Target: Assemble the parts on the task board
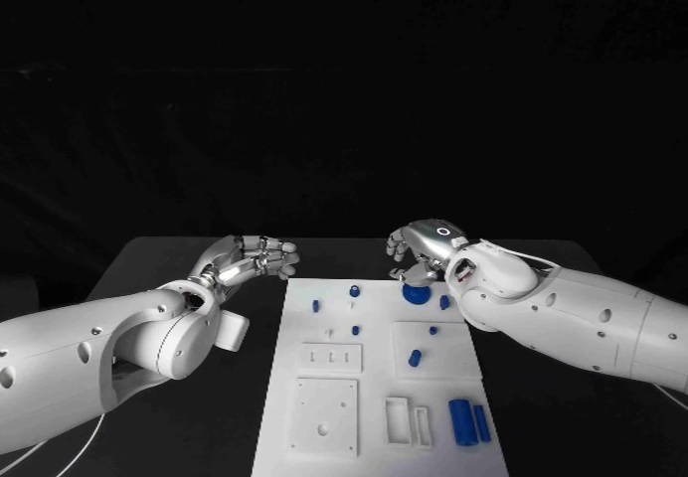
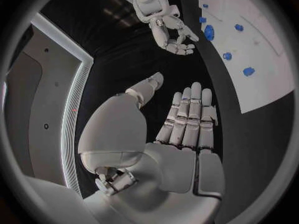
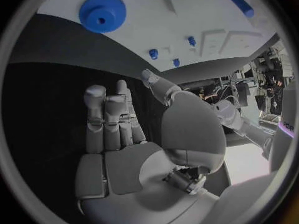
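Right hand (image 3: 134,134) held open above the black table (image 3: 50,84), near the edge of the task board (image 3: 187,15).

The fingers (image 3: 99,119) are bent and side by side with the thumb (image 3: 159,87) set apart, and nothing is between them. A blue gear (image 3: 102,13) lies flat on the board beyond the fingertips, not touching them. Two small blue pegs (image 3: 153,53) stand near the board's edge, a third (image 3: 192,41) a little further in, and a blue cylinder (image 3: 239,3) lies well apart from them.

- You see a black table (image 1: 172,268) under the work, its far edge running across at 12 o'clock.
- Behind it hangs a dark backdrop (image 1: 344,109).
- At 9 o'clock in your left wrist view, a pale-edged wall panel (image 2: 59,99) stands.
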